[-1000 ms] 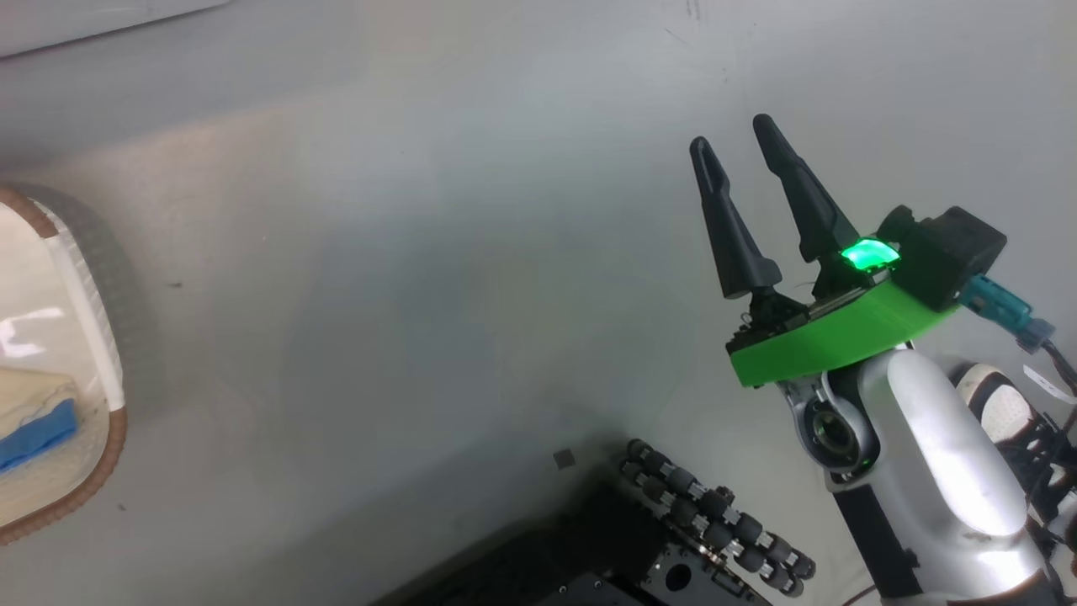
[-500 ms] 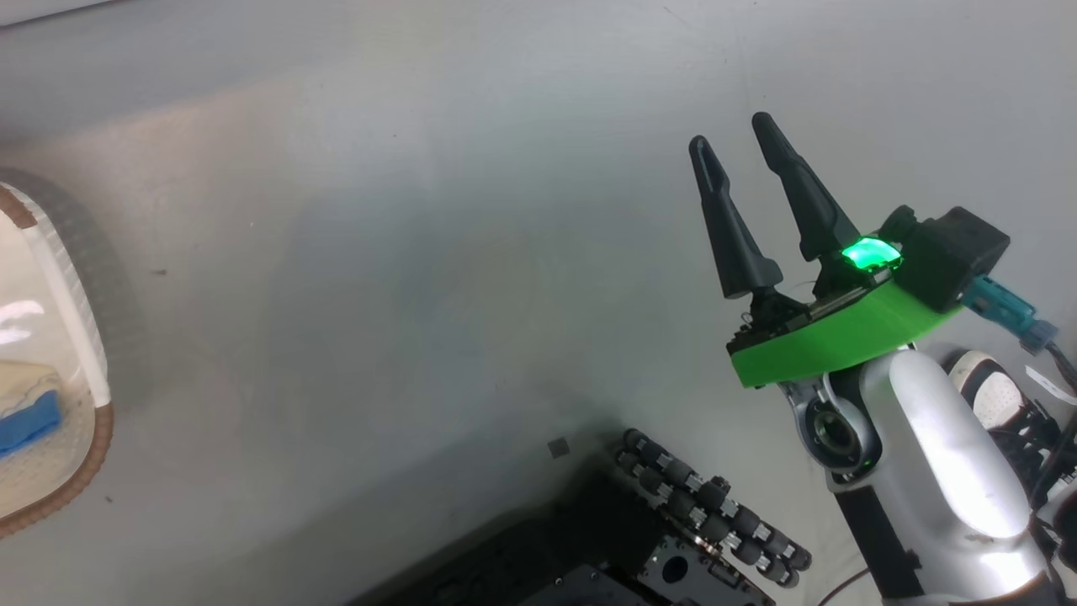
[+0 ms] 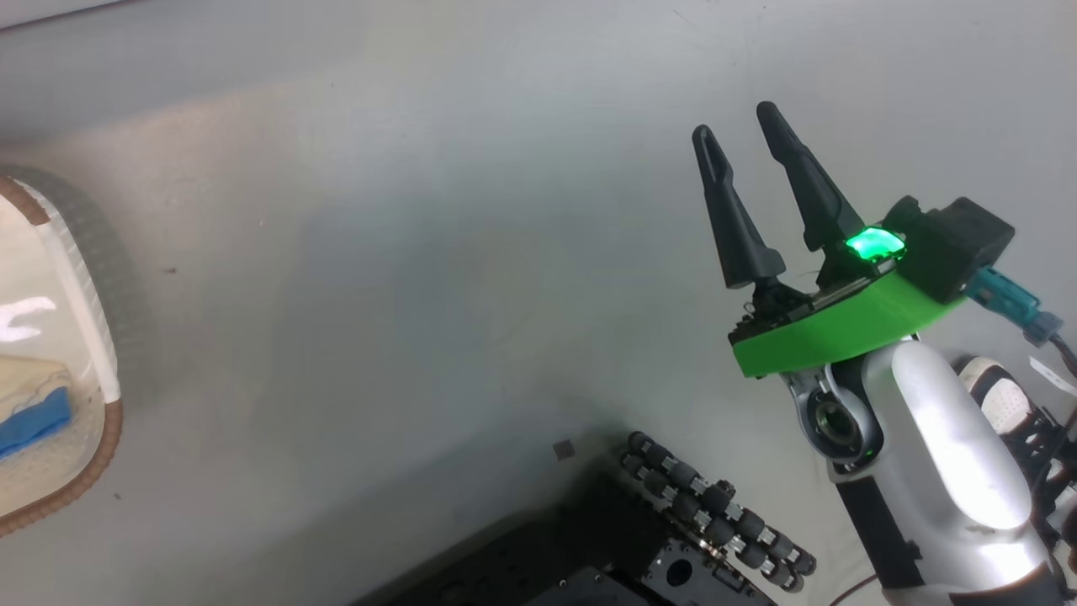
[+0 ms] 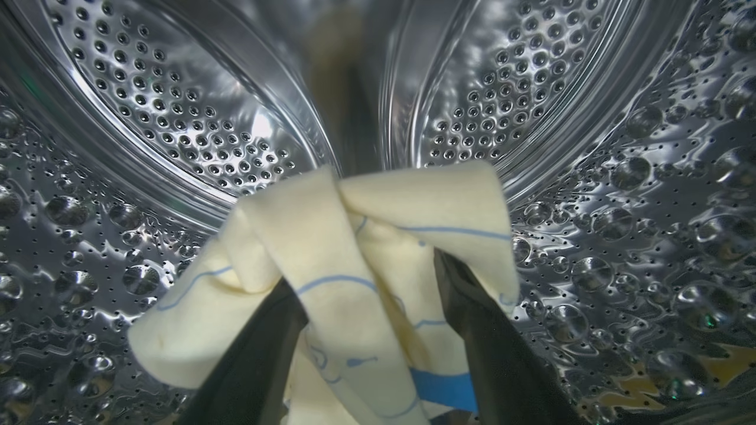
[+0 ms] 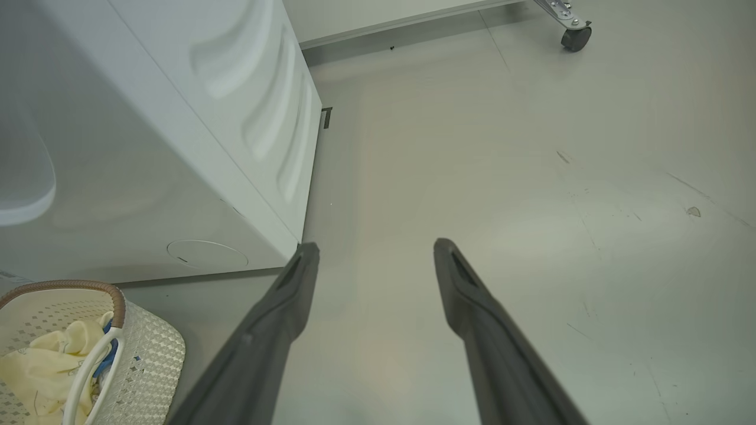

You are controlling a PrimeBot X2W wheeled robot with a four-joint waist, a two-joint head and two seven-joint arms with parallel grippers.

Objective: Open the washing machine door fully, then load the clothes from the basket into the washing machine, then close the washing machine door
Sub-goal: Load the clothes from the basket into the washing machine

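Observation:
Inside the washing machine's steel drum [image 4: 177,118], my left gripper [image 4: 366,271] is open. A piece of the pale yellow clothes [image 4: 331,248] with blue lines is draped over and between its spread fingers [image 4: 490,342]. My right gripper [image 3: 734,119] hangs open and empty over the grey floor, to the right of the washing machine's white side [image 5: 147,147]. The cream basket [image 3: 105,421] lies at the head view's left edge with more clothes [image 3: 34,412] inside. The right wrist view shows the basket [image 5: 147,348] and those clothes [image 5: 41,360] at lower left. The washing machine door is out of view.
My black base with its roller wheel [image 3: 715,522] sits low in the head view. A foot in a white shoe [image 3: 997,404] is beside my right arm. A caster wheel [image 5: 576,36] stands far off by the wall. Open grey floor [image 3: 421,295] lies between basket and right gripper.
The head view has shifted slightly. My right gripper has barely moved, still open. My left gripper has gone from shut to open.

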